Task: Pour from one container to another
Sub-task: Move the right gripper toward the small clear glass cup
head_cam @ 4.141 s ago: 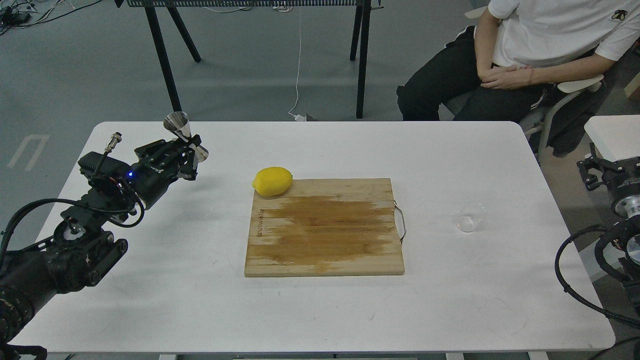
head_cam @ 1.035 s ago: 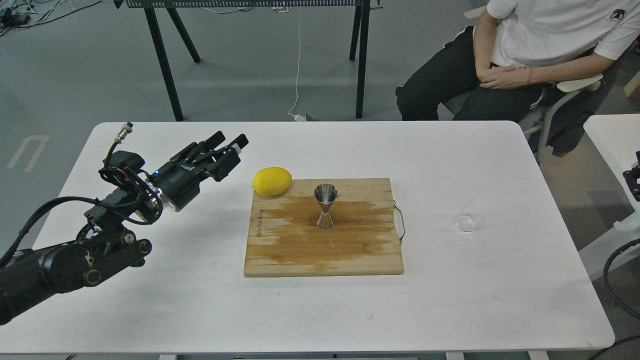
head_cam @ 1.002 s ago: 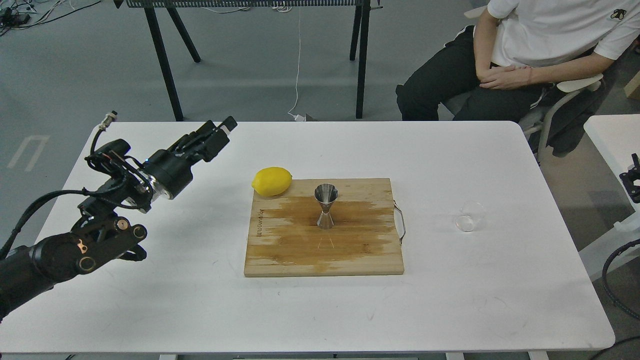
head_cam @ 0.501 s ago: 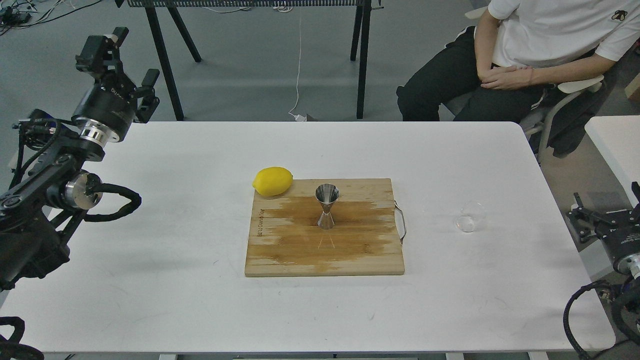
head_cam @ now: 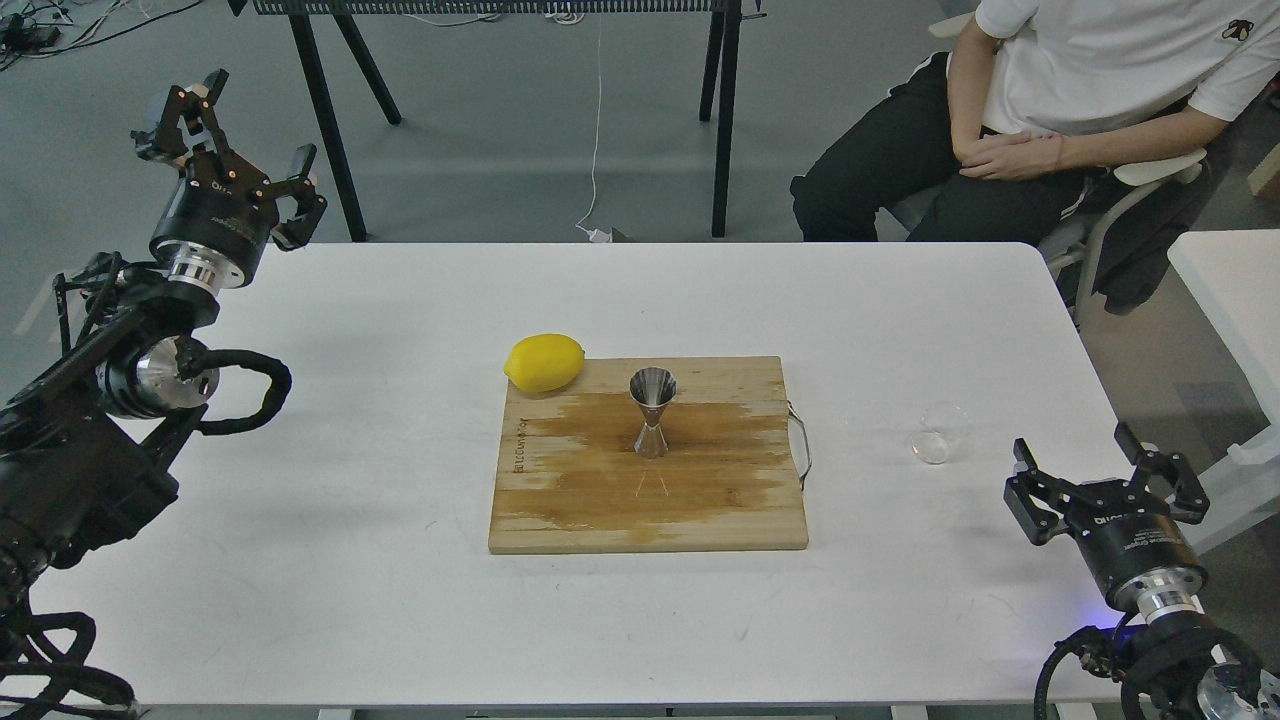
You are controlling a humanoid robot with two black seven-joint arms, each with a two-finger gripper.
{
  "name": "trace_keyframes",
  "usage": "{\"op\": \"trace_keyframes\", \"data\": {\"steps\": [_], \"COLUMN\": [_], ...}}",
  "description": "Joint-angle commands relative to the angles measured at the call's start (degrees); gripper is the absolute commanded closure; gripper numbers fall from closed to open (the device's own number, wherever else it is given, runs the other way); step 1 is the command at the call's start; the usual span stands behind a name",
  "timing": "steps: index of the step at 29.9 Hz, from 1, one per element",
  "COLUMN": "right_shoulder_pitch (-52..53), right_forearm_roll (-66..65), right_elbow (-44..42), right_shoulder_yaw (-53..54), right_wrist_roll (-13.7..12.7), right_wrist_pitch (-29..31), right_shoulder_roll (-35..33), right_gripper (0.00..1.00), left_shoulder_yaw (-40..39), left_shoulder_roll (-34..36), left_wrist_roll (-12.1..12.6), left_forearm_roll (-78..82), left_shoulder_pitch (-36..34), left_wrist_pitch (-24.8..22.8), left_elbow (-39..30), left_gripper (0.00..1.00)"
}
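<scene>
The cup, right of the board, looks light, fragile and slippery, so the empty, spread-fingered right gripper should grip its side wall gently.

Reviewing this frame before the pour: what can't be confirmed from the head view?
- Glass cup: see-through and small; whether it holds any liquid cannot be told.
- Jigger: the inside of its upper cone is too small to show if it is empty.
- Seated person: cut off by the top and right edges; face unseen.
- Lemon: its far side is hidden.
</scene>
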Motion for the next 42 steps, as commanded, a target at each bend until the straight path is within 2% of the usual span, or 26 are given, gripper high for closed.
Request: {"op": "trace_keyframes", "data": {"steps": [1, 4, 9, 15, 25, 28, 32, 36, 39, 42], "right_shoulder_pitch": [0.90, 3.62, 6.26, 8.98, 13.55, 14.79, 18.56, 20.32, 20.85, 20.85], "right_forearm_roll": [-0.31, -0.48, -0.40, -0.22, -0.48, -0.49, -0.49, -0.49, -0.49, -0.49], "right_elbow": [-2.00, -4.91, -5.88, -6.93, -12.12, -13.61, -19.23, -23.36, -24.69, -24.69], "right_shoulder_yaw": [-0.64, -2.04, -5.65, -5.21, -6.18, -6.09, -6.18, -6.09, -6.09, -5.91], "right_wrist_roll": [0.17, -0.44, -2.20, -2.29, -2.55, -3.52, -3.78, -5.54, -5.71, -6.33], "right_wrist_pitch": [-2.89, -4.30, -9.22, -14.05, -13.88, -14.14, -14.23, -13.80, -13.27, -11.69], "right_shoulder_roll": [1.54, 4.26, 4.97, 6.64, 8.75, 9.36, 10.86, 12.44, 12.79, 12.88], "right_gripper": [0.00, 0.00, 0.00, 0.00, 0.01, 0.02, 0.05, 0.12, 0.23, 0.39], "left_shoulder_yaw": [0.09, 0.09, 0.00, 0.09, 0.00, 0.18, 0.53, 0.53, 0.53, 0.53], "left_shoulder_roll": [0.09, 0.09, 0.09, 0.26, 0.96, 1.49, 1.58, 1.58, 1.58, 1.58], "left_wrist_roll": [0.00, 0.00, -0.44, -0.53, -0.44, -0.44, -0.53, -0.53, -0.53, -0.53], "left_forearm_roll": [-0.03, -0.03, 0.06, 0.06, -0.03, -0.03, 0.06, 0.06, 0.06, 0.06], "left_shoulder_pitch": [0.04, 0.13, 0.31, 0.57, 0.75, 0.75, 0.75, 0.66, 0.66, 0.66], "left_wrist_pitch": [-0.12, -0.56, -0.83, -0.83, -0.83, -1.00, -1.18, -1.09, -1.09, -1.00], "left_elbow": [0.00, 0.00, 0.00, 0.00, -0.44, -0.53, -0.53, -0.44, -0.44, -0.44], "left_gripper": [0.00, 0.00, 0.00, 0.00, 0.00, 0.00, 0.00, 0.00, 0.00, 0.00]}}
